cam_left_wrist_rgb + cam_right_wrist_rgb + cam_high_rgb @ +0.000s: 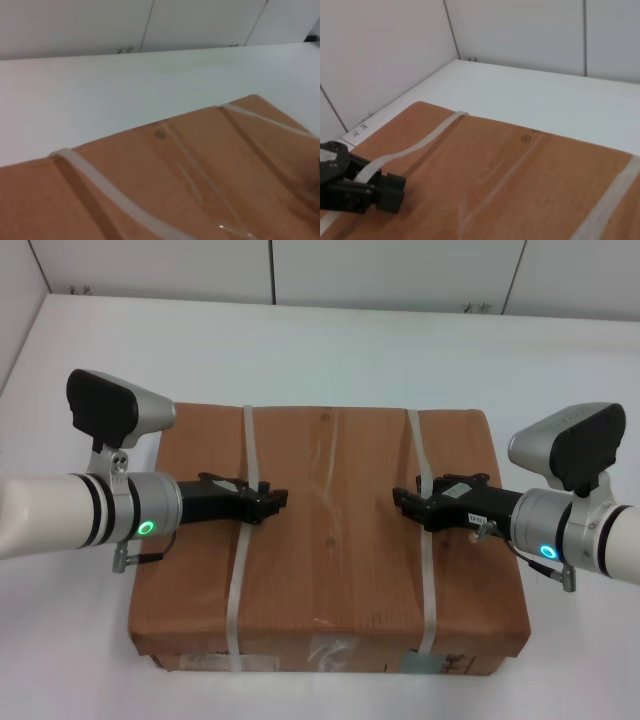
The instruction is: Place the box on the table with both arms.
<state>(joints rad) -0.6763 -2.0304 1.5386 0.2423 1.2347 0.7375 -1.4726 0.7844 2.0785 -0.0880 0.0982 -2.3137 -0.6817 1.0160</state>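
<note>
The box (330, 540) lies flat on the white bench (330, 340), near its front edge. Over its top, the left gripper (272, 502) reaches across one strap and the right gripper (405, 502) across the other; whether their fingers grip the straps, I cannot tell.

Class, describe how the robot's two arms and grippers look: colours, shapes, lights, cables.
Both arms have white cylindrical forearms with black bands and silver wrists, the left lit by a small green ring, the right by a blue one. A grey-and-black camera pod sits on a bracket above each wrist, with thin cables below. The left gripper and right gripper are black and blocky, with short jaws.
</note>
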